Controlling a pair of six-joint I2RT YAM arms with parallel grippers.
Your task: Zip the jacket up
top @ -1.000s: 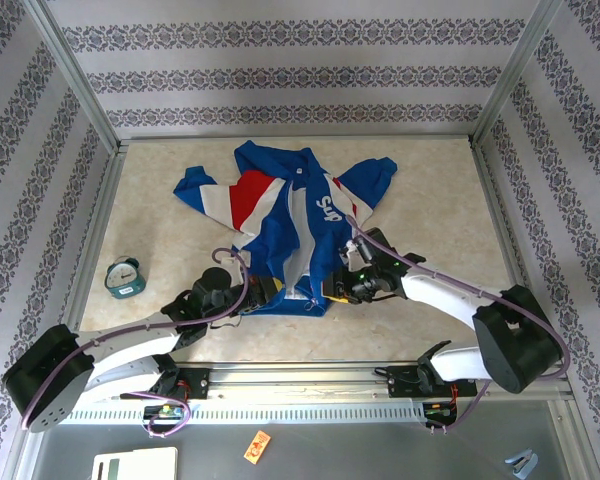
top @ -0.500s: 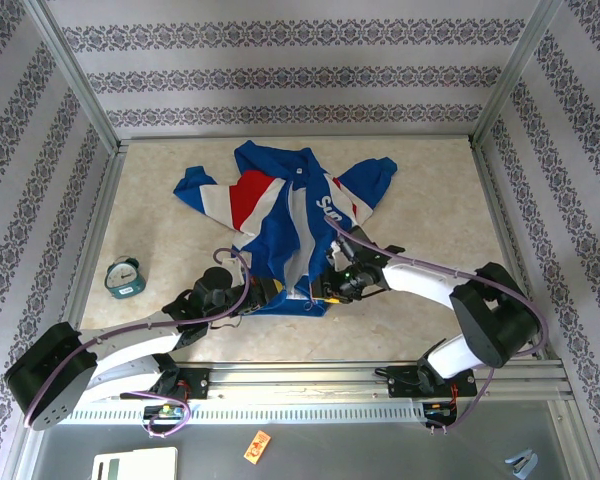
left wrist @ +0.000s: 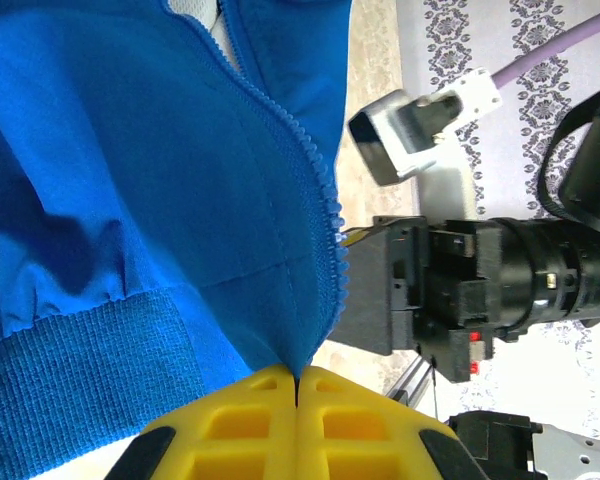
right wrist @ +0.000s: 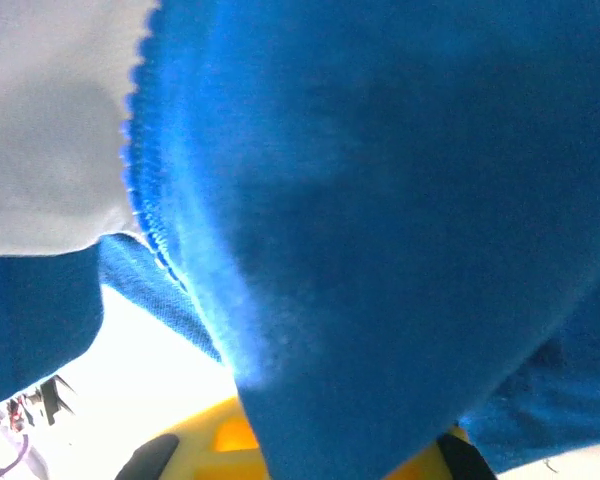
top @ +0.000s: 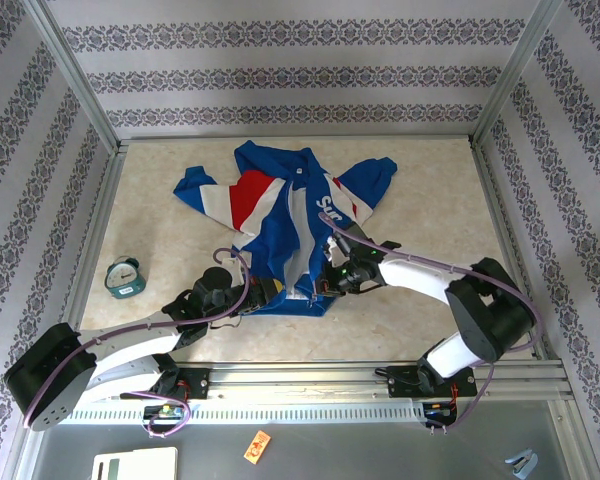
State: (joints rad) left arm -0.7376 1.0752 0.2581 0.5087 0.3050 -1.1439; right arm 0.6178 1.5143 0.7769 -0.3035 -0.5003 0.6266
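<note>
Left gripper (left wrist: 296,378) pinches the jacket (top: 280,215) hem beside the zipper (left wrist: 320,200). The right gripper (top: 331,283), its fingers buried under blue cloth, is clamped on the opposite front edge. A teal alarm clock (top: 125,277) stands well left. Beyond, the jacket spreads across the table (top: 430,200).

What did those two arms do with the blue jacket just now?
The right claw slid left onto the hem of the royal-blue fabric jacket with red and white panels and closed on it. The left claw stayed clamped on the zipper edge; jacket unmoved.
</note>
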